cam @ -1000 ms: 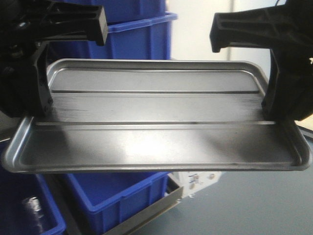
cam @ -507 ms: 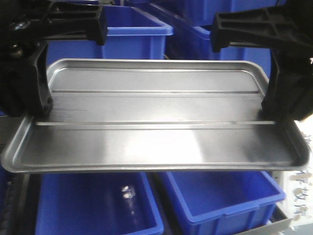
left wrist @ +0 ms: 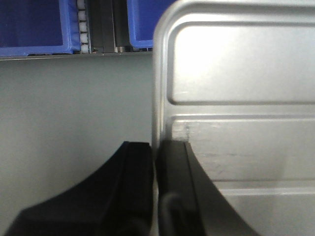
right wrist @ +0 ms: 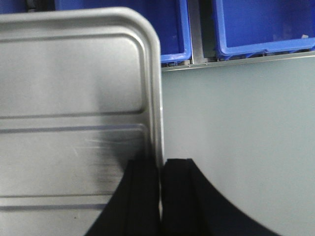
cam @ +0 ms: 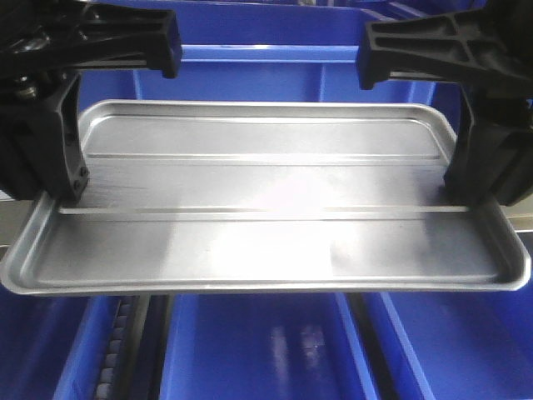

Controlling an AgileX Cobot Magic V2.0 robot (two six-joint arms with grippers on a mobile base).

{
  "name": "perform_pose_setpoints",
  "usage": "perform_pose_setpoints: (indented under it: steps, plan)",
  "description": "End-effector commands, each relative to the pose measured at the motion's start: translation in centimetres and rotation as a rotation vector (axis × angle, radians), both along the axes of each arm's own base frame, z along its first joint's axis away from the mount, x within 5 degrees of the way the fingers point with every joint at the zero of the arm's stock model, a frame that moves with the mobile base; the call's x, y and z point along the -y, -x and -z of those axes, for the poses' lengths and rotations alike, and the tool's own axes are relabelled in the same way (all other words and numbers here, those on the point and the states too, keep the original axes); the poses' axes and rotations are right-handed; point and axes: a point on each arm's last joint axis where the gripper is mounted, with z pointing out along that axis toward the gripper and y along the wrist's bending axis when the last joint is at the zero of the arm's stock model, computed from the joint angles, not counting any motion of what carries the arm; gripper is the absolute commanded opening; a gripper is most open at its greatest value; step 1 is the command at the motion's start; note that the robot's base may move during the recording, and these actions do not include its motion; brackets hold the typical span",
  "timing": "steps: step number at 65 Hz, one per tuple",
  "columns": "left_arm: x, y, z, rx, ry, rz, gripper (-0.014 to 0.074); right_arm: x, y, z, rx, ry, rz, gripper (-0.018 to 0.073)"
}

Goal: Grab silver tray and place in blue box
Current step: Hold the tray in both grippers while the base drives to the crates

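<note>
The silver tray [cam: 266, 225] hangs level in the air between my two grippers, ridged centre panel facing up. My left gripper [cam: 68, 187] is shut on the tray's left rim, and my right gripper [cam: 463, 185] is shut on its right rim. In the left wrist view the gripper [left wrist: 156, 152] pinches the rim of the tray [left wrist: 236, 73] between both fingers. In the right wrist view the gripper [right wrist: 161, 169] clamps the rim of the tray [right wrist: 74, 83] the same way. A blue box [cam: 250, 75] stands right behind the tray, and another blue box [cam: 258, 350] lies below its front edge.
More blue boxes sit at lower left [cam: 50, 350] and lower right [cam: 466, 350], with a roller rail [cam: 125, 354] between two of them. The wrist views show a grey surface [left wrist: 74, 98] under the tray and blue boxes [right wrist: 266, 24] along its far edge.
The tray stays clamped in the same place in view. The background has shifted: the grey table and white wall are gone, and blue boxes now fill the view behind and below the tray.
</note>
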Motion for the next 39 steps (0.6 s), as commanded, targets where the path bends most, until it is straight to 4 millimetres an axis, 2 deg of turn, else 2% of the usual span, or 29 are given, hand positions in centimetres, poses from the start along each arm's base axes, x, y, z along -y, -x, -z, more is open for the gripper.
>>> perform_pose_setpoints:
  steps: [1,39]
  plan:
    - [0.12,0.10,-1.59,0.052,0.067,0.016,-0.0011,-0.17,-0.24,-1.71,0.088,-0.042,-0.041,0.0065]
    - [0.12,0.10,-1.59,0.052,0.067,0.016,-0.0011,-0.17,-0.24,-1.71,0.088,-0.042,-0.041,0.0065]
